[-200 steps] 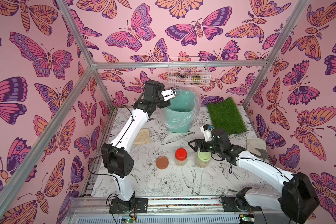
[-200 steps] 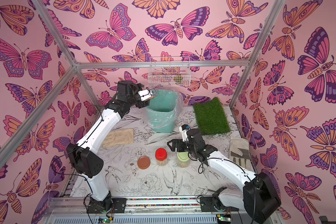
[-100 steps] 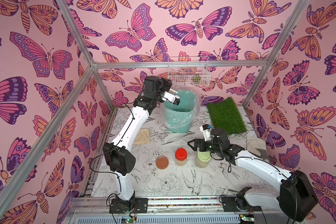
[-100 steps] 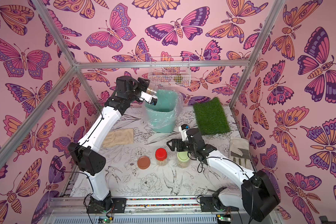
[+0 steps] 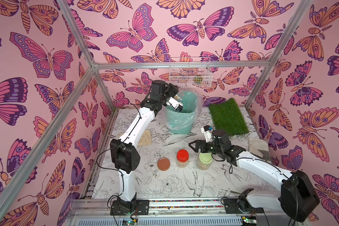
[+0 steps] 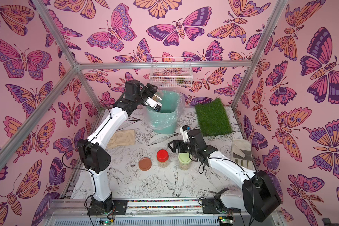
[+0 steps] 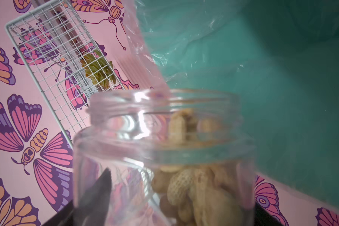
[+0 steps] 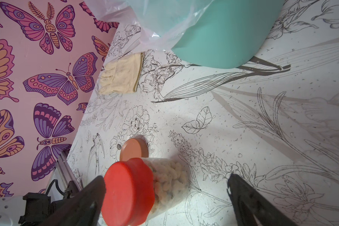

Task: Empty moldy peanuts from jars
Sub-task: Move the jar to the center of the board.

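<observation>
Table (image 5: 164, 185): carried the bin at the back, two capped jars and a loose lid near the front
Bin (image 5: 181, 123): stood upright, its liner (image 7: 145, 49) loose and bunched over the rim
Left claw (image 5: 177, 98): clamped on the open jar, raised at the bin's near rim
Right claw (image 5: 193, 145): jaws spread wide and holding nothing, hanging just above the capped jars
Open jar (image 7: 164, 156): lidless and tipped toward the bin, its mouth partly against the liner and partly off to one side
Red jar (image 5: 182, 158): capped and full, upright on the table
Green jar (image 5: 205, 161): capped and full, just beside the red one
Brown lid (image 5: 163, 164): lay flat by itself, next to the red jar
Peanuts (image 7: 194, 187): heaped inside the open jar, none seen falling
Main risk: the mouth looked close to the rim's edge, so a pour from there could drop nuts on the table
Second risk: the loose liner could fold under the mouth and deflect or catch nuts
Lesser risk: smooth clear walls could slip in the claw as the tilt steepened
Least risk: the right claw, so near, could knock over the red jar
</observation>
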